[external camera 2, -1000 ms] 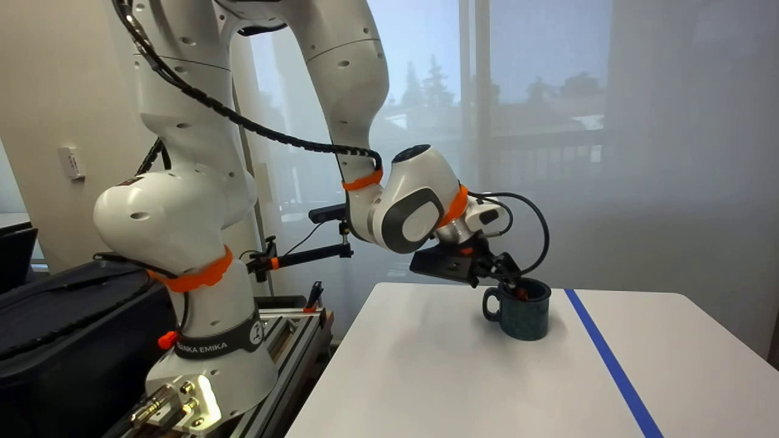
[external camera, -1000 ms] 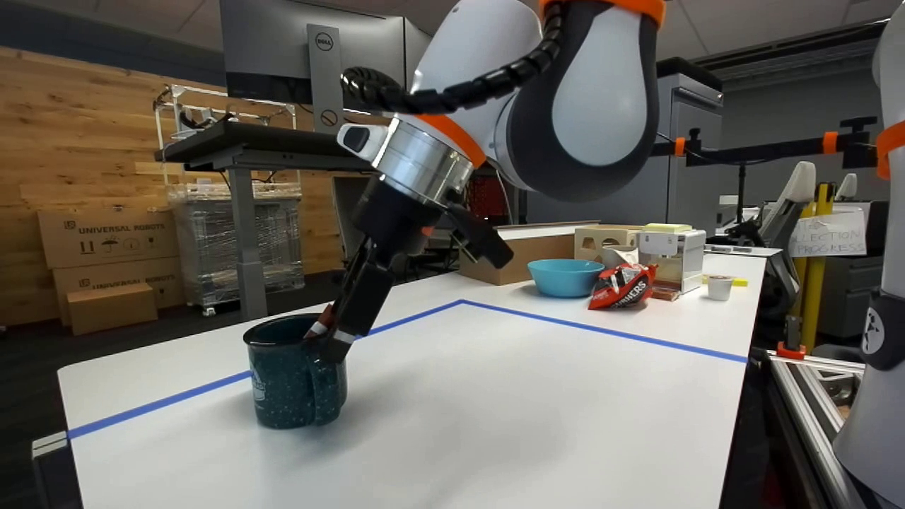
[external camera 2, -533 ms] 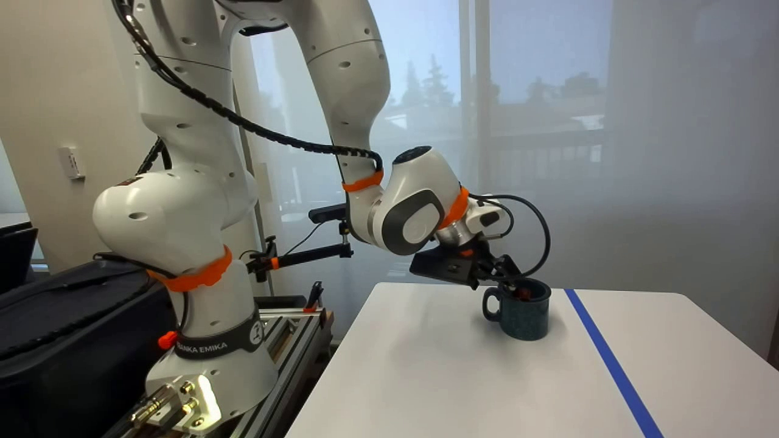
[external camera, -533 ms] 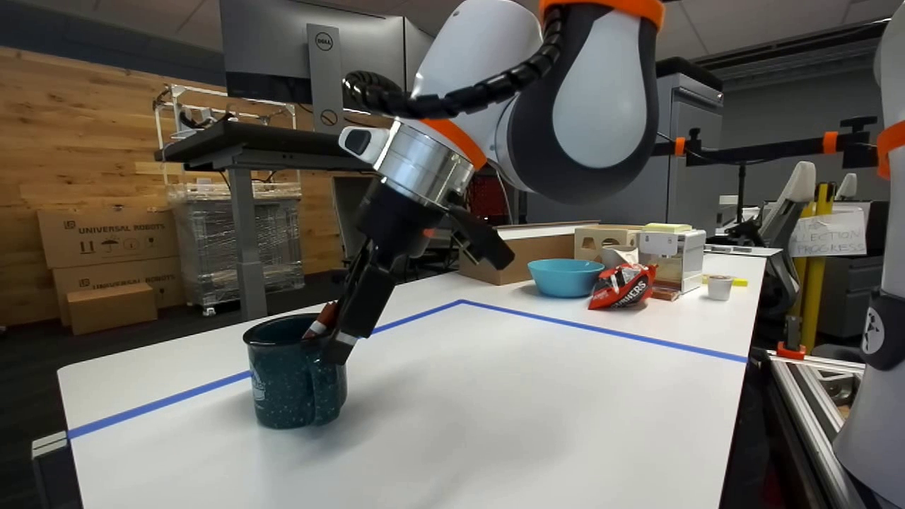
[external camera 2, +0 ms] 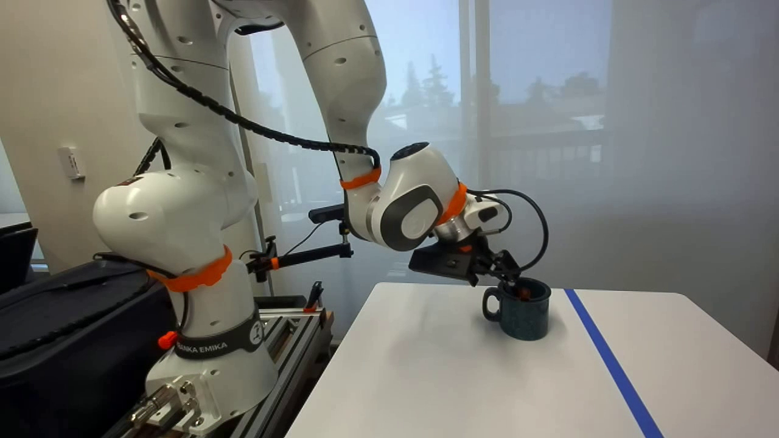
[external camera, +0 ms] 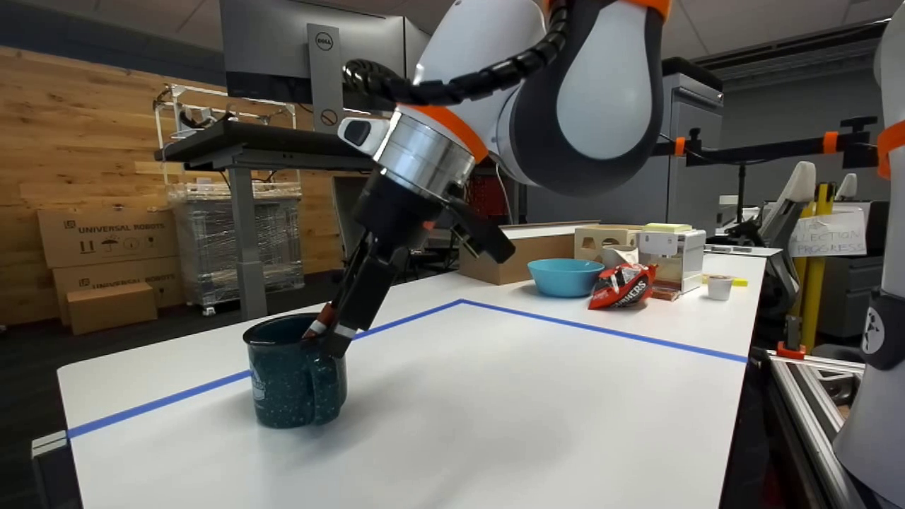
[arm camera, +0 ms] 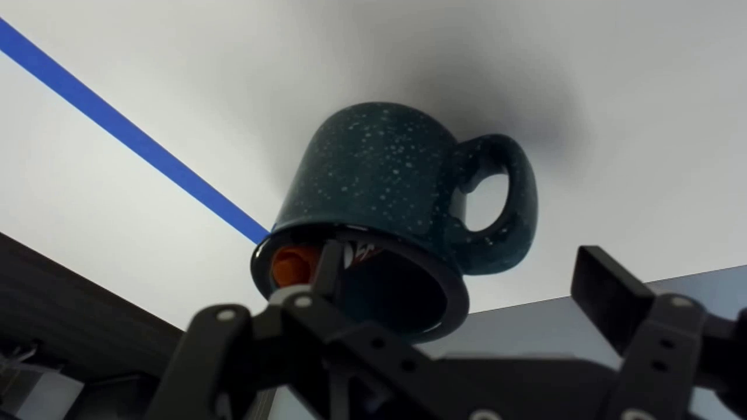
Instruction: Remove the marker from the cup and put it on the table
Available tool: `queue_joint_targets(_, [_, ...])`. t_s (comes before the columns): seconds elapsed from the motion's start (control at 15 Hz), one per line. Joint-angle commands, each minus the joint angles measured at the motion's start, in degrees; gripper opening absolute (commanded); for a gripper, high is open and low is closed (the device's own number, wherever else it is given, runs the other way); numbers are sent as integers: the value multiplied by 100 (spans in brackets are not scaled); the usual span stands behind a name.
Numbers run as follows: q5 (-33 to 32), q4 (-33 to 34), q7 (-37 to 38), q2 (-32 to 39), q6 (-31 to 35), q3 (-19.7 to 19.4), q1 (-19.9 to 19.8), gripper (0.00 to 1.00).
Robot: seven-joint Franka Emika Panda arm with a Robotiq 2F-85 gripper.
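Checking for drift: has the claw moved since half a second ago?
Yes, slightly up: in an exterior view the claw sits a little higher against the tape than it did then, while the cup has not shifted.

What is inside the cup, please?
A marker stands tilted inside the cup. One finger of the hand covers part of the marker. The cup's wall hides the marker's lower tip; the cup's bottom cannot be seen.
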Motion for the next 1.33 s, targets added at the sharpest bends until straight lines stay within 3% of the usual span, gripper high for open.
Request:
queue_joint_targets(0.0, [88, -188, 104, -472, -268, 0, 76, 100])
queue_joint_targets(0.2, [4, -40, 142, -396, -367, -152, 10, 100])
queue_joint_targets(0.73, [37, -6, -717, -324, 85, -573, 31, 100])
queue_joint_targets(1.27, [-143, 331, -832, 450, 902, -571, -28, 100])
